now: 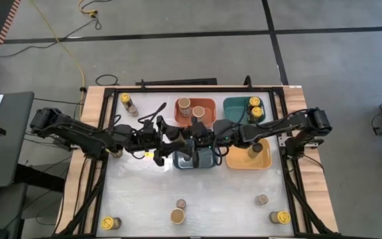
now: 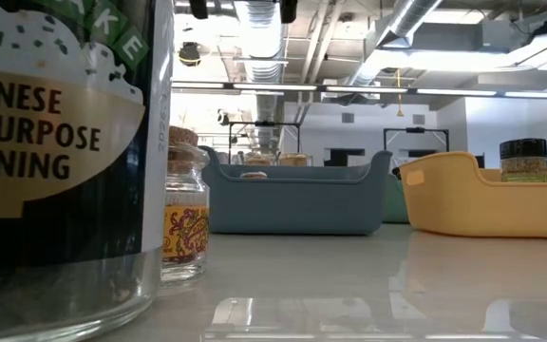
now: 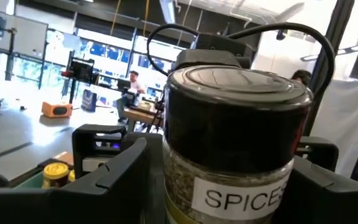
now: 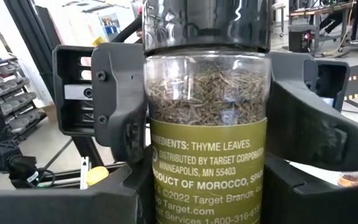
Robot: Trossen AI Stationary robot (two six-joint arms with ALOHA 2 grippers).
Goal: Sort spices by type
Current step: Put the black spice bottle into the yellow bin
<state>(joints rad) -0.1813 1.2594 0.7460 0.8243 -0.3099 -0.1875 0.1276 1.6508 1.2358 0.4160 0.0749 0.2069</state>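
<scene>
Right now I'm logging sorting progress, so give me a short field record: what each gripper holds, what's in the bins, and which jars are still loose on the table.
left gripper: part open around dark-lidded glass thyme jar, above the blue bin
right gripper: shut on the same jar
orange bin: two tan-lidded jars
teal bin: two yellow-lidded jars
yellow bin: one dark-topped jar
loose jars: yellow-lidded, tan-lidded, small brown-topped

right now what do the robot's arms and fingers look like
Two dark, near-black jointed arms, left arm and right arm, with black cables looping along them. Each ends in blocky matte black fingers, with screw heads showing on the left gripper's and a small yellow spot near the left gripper.
</scene>
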